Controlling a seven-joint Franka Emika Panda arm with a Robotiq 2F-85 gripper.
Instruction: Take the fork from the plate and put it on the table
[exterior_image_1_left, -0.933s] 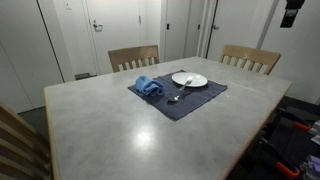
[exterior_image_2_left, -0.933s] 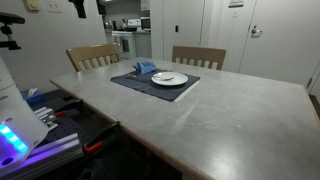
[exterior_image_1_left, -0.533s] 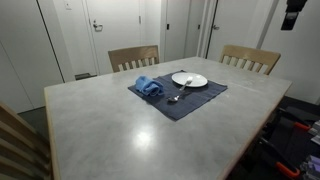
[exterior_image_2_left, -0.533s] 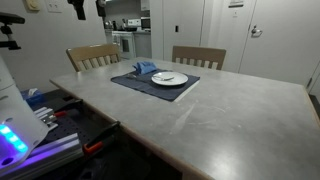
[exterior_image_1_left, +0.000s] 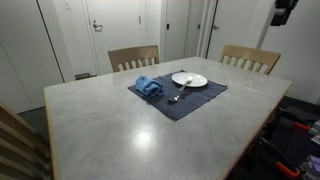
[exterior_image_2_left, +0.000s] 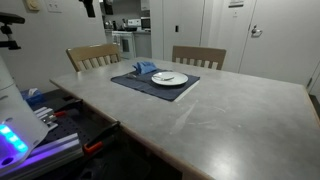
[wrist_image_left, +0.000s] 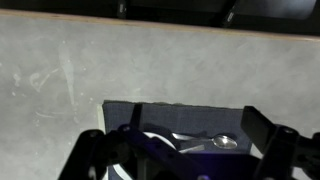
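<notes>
Exterior view, from the table's long side: pale table (exterior_image_1_left: 110, 130) with dark blue placemat (exterior_image_1_left: 203, 99) at the far half. On the placemat, a white plate (exterior_image_1_left: 192, 79) and a crumpled blue cloth (exterior_image_1_left: 148, 87) beside it. Spoon (exterior_image_1_left: 178, 94) propped with handle on the plate's near rim and head down on the placemat; head shiny and visible. Gripper (exterior_image_1_left: 282, 14) high in the top corner, well apart from the plate, shifted slightly sideways against half a second ago; finger spacing not readable here. Exterior view, from the opposite corner: same table (exterior_image_2_left: 230, 115), placemat (exterior_image_2_left: 128, 82), plate (exterior_image_2_left: 168, 78) and cloth (exterior_image_2_left: 146, 68); fork visible on the plate. Gripper (exterior_image_2_left: 89, 9) at the top edge, likewise displaced a little toward the placemat, nothing on the table disturbed. Wrist view: bare table (wrist_image_left: 150, 60) above, placemat (wrist_image_left: 128, 114) entering at the bottom, shiny spoon (wrist_image_left: 212, 141) lying near the plate's pale rim. Dark fingers (wrist_image_left: 95, 158) at the two lower corners, spread wide with nothing between them. Judged: approach only just under way, travel small. Fork not yet touched; descent over the handle, closing, lift and set-down on bare table all outstanding.
</notes>
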